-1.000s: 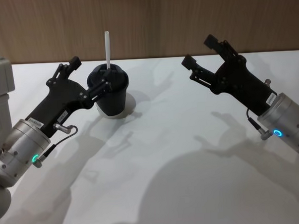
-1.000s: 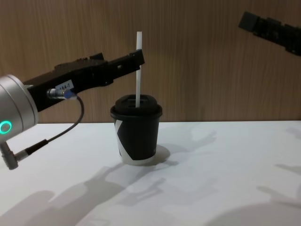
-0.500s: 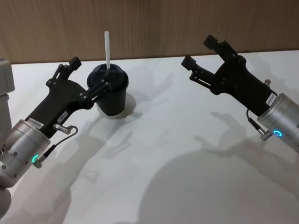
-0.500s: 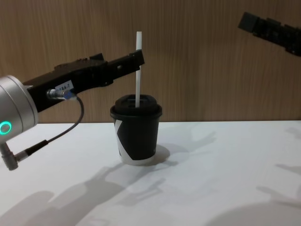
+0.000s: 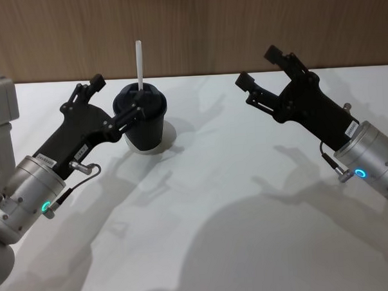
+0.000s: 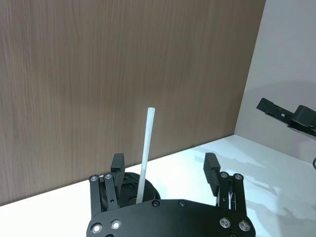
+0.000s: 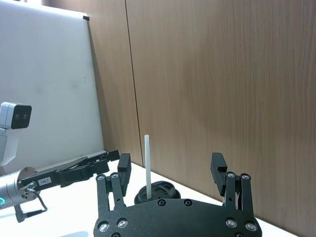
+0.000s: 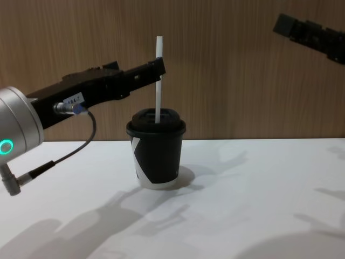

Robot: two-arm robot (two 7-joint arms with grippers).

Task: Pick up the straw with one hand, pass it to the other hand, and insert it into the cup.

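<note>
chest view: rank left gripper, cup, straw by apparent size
1. left gripper with its black body: looks largest, though it sits nearer the camera, so partly perspective.
2. cup: clearly bulkier than the straw.
3. straw: thinnest; its visible part above the lid looks about as tall as the cup.

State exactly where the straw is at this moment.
In the chest view, the straw stands upright in the cup's lid, left of centre, behind the open left gripper's fingertip.

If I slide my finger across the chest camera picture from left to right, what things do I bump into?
Silver arm → left gripper, open beside the straw → cup with the white straw standing in its lid → right gripper, high up at the far right.
</note>
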